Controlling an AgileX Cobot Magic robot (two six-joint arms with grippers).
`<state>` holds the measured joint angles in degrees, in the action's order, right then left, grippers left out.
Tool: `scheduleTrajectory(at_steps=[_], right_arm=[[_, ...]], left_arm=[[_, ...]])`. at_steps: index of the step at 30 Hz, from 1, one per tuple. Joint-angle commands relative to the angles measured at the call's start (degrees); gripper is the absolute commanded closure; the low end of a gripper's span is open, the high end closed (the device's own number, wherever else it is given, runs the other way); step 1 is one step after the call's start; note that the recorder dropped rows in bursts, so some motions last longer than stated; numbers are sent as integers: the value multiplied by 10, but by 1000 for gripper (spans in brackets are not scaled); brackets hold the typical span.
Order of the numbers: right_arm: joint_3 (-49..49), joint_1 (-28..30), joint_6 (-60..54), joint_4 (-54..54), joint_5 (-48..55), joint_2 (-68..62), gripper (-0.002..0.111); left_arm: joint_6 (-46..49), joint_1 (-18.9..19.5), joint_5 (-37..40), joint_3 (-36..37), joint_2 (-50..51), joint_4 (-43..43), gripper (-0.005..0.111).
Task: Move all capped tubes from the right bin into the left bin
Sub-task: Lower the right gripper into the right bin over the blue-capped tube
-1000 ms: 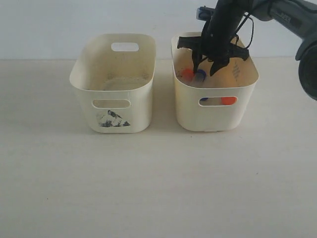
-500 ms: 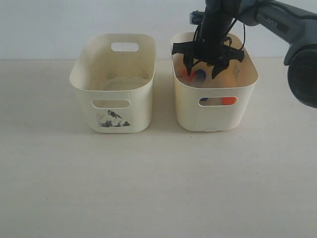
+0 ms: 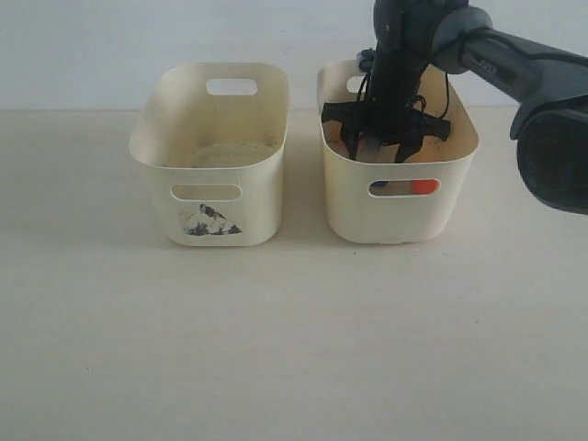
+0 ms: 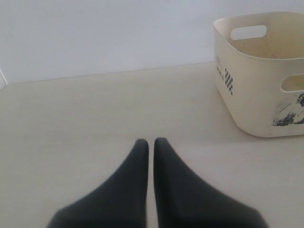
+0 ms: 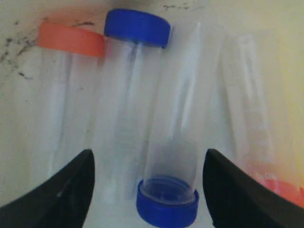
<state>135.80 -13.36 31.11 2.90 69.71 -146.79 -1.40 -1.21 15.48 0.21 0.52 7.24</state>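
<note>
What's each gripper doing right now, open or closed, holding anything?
Left gripper: shut, holding nothing.
Right gripper: open, jaws either side of a blue-capped tube in the right bin, not gripping it.

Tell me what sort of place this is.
Probably a robot test bench in a lab: a plain pale table against a blank wall, capped tubes in the right bin, a robot arm reaching in.
</note>
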Motion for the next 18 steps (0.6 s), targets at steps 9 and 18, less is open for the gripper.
scheduleTrajectory(at_steps=[9, 18], right_arm=[[2, 1, 3, 12, 2, -29, 49], [3, 1, -23, 6, 2, -22, 108]], left_arm=[[-7, 1, -5, -2, -1, -6, 102], [-7, 1, -5, -2, -1, -6, 102]])
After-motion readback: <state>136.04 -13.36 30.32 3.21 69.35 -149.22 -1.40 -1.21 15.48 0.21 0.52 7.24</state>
